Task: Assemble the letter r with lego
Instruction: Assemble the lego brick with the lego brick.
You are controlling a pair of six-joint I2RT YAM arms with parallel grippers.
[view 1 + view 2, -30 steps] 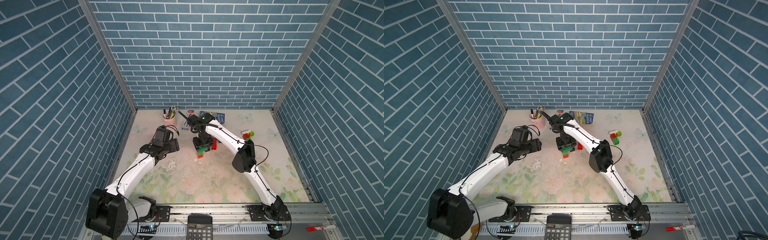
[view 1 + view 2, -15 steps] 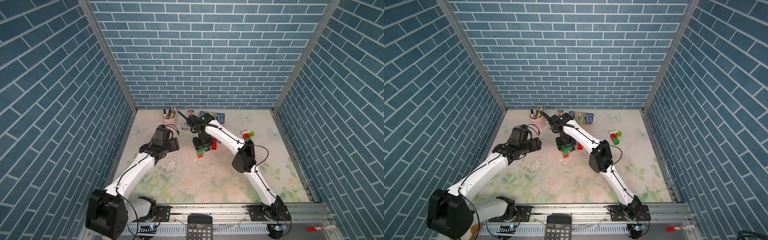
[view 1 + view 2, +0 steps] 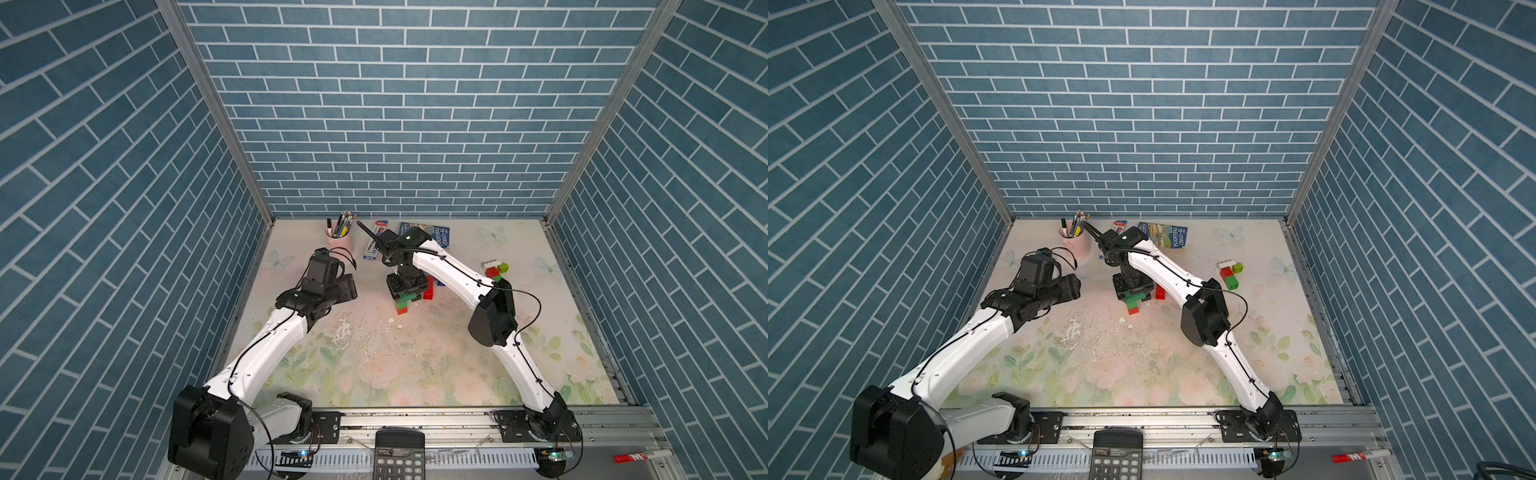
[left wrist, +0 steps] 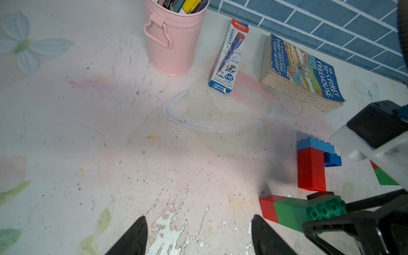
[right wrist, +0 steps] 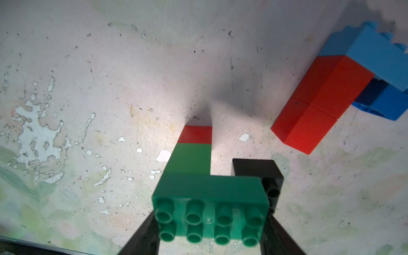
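My right gripper (image 5: 210, 220) is shut on a long green brick (image 5: 209, 187), a finger against each end. This brick caps a square green brick (image 5: 192, 157) and a red one (image 5: 195, 134); in both top views the stack (image 3: 402, 306) (image 3: 1133, 306) lies under the gripper at mid table. A black brick (image 5: 256, 167) sits right beside it. Close by lies a red and blue lego piece (image 5: 326, 97) (image 4: 311, 170). My left gripper (image 4: 198, 217) hangs open and empty to the left of the stack. More lego (image 3: 496, 270), red, green, lime and white, lies at the right.
At the back stand a pink pen cup (image 4: 174, 44), a pencil box (image 4: 229, 57) and a paperback book (image 4: 302, 70). A calculator (image 3: 399, 455) and a red marker (image 3: 636, 457) lie on the front rail. Blue brick-pattern walls close in three sides.
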